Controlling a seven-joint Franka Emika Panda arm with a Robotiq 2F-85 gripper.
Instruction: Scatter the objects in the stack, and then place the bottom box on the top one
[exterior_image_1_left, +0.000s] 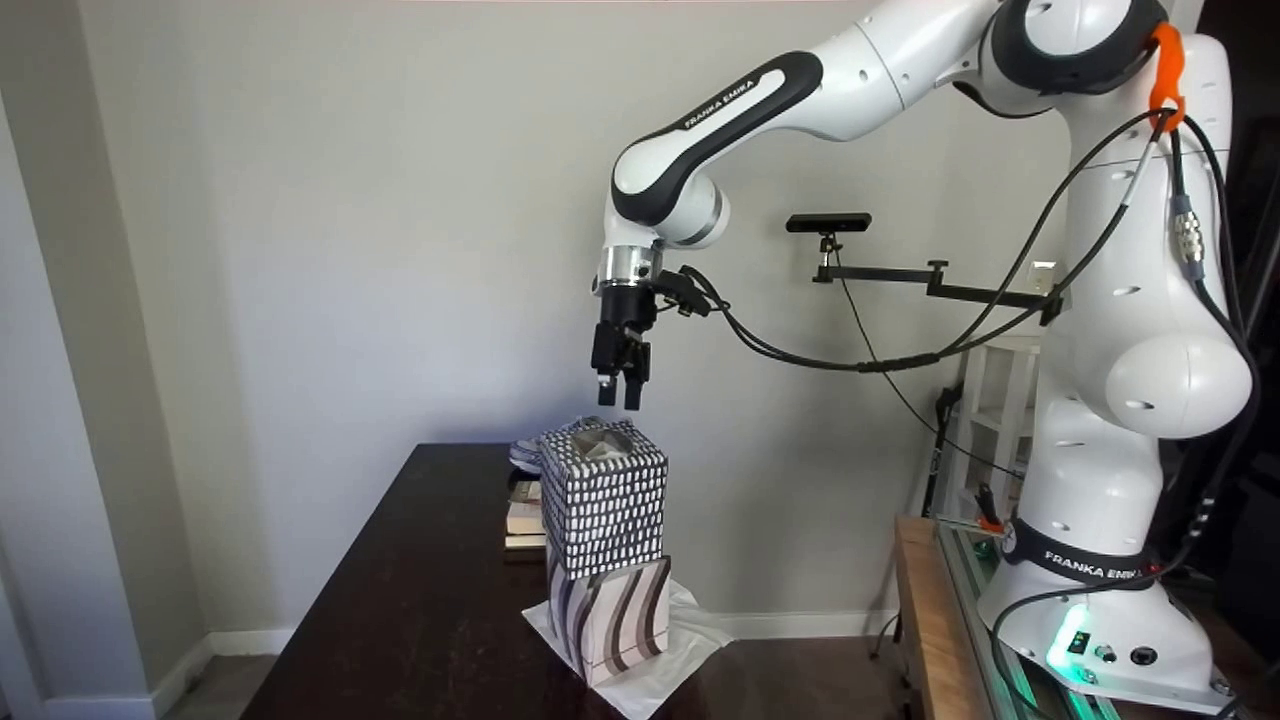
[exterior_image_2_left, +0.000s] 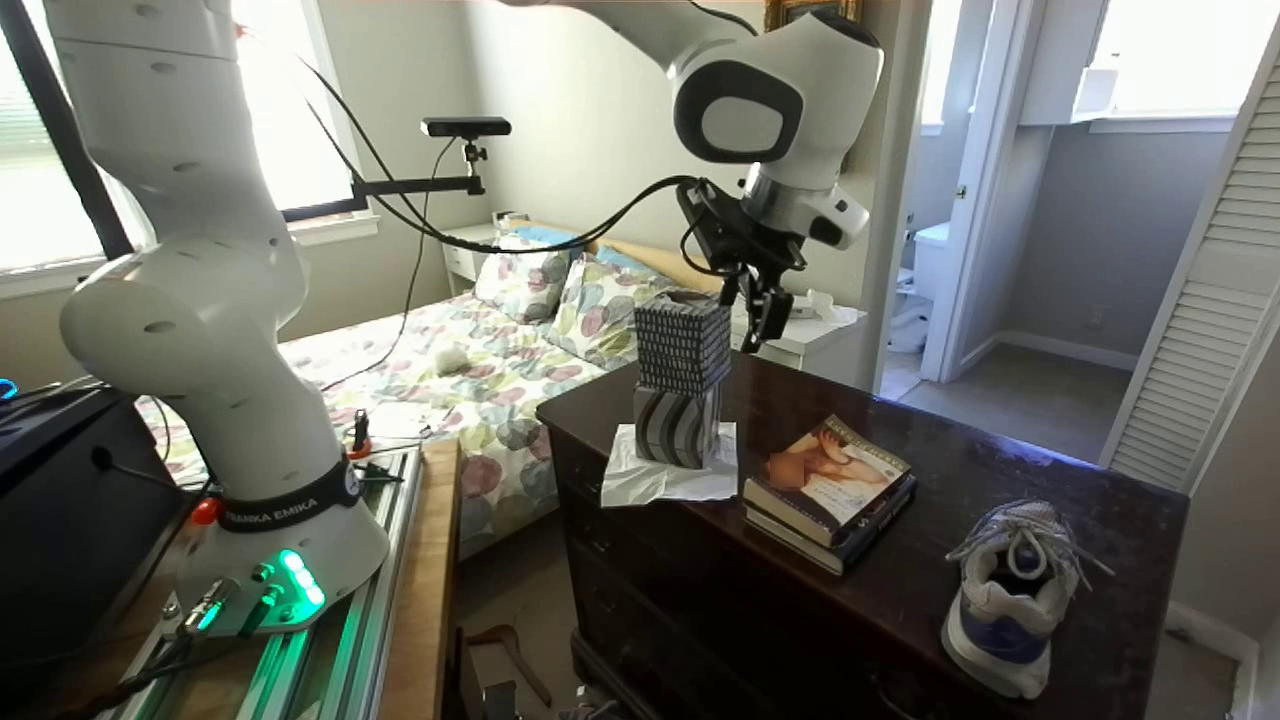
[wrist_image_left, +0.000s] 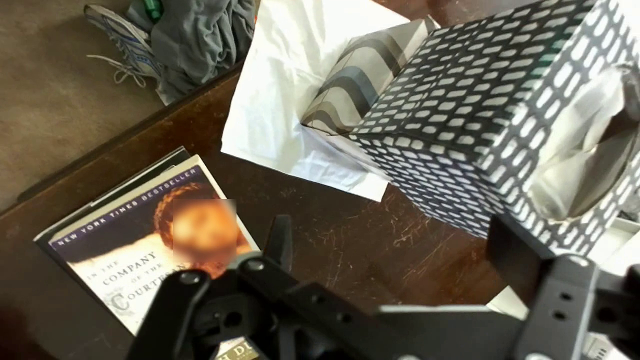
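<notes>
A two-box stack stands upright. The top box is a black-and-white dashed tissue box (exterior_image_1_left: 615, 510) with an open oval hole on top; it also shows in an exterior view (exterior_image_2_left: 685, 345) and the wrist view (wrist_image_left: 465, 95). Directly under it is the bottom box with wavy grey-brown stripes (exterior_image_1_left: 625, 620), also in an exterior view (exterior_image_2_left: 675, 425) and partly hidden in the wrist view (wrist_image_left: 357, 82). My gripper (exterior_image_1_left: 620, 400) is above the stack's height and, in an exterior view (exterior_image_2_left: 742, 315), beside it. In the wrist view the gripper (wrist_image_left: 390, 227) is open with nothing between its fingers.
The stack stands on white paper (exterior_image_2_left: 635, 475) near one end of the dark dresser (exterior_image_2_left: 950, 450). Stacked books (exterior_image_2_left: 830, 480) lie beside it, and a sneaker (exterior_image_2_left: 1010, 600) stands farther along. A bed (exterior_image_2_left: 500, 400) is behind the dresser. Cables (exterior_image_1_left: 800, 355) hang from the arm.
</notes>
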